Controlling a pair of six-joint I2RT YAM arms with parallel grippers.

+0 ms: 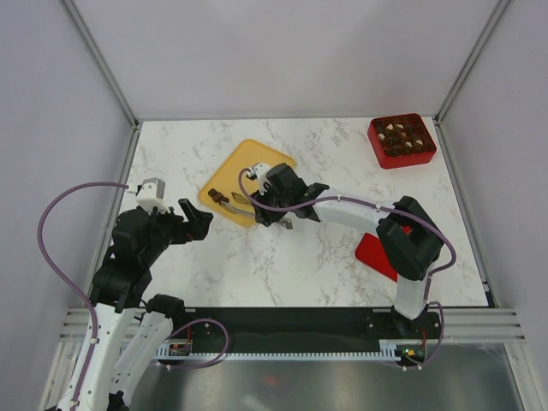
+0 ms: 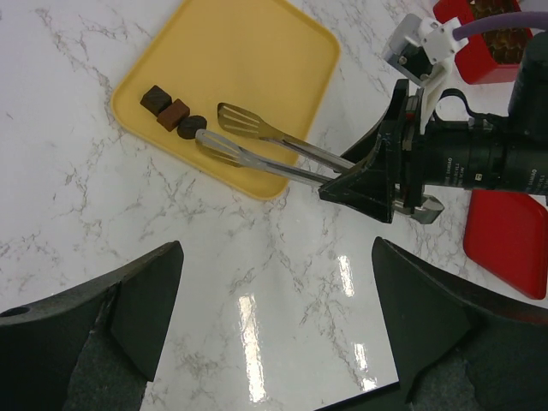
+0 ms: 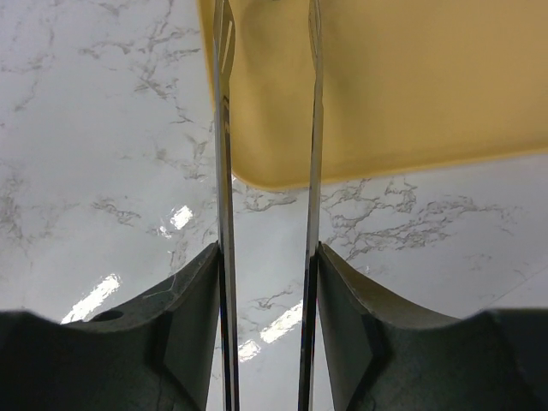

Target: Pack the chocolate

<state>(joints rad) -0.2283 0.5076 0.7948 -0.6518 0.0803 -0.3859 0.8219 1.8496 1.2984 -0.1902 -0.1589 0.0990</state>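
While your left gripper (image 1: 199, 218) just hangs over the marble table (image 1: 300, 274) with its fingers spread wide and nothing in them, all the action is further right. Three dark chocolate pieces (image 2: 174, 113) sit in a row near the left edge of the yellow tray (image 1: 257, 163). The tongs (image 2: 257, 145) have their tips just beside the nearest piece, arms apart, nothing pinched. Your right gripper (image 2: 360, 181) is clamped on the tongs' handle end. Far right, the red box (image 1: 409, 161) looks mostly filled with brown and cream bits, though it's too small from up top to count empty cells. So I'd say you're close to done: three pieces to go, then the red lid (image 1: 372, 253).
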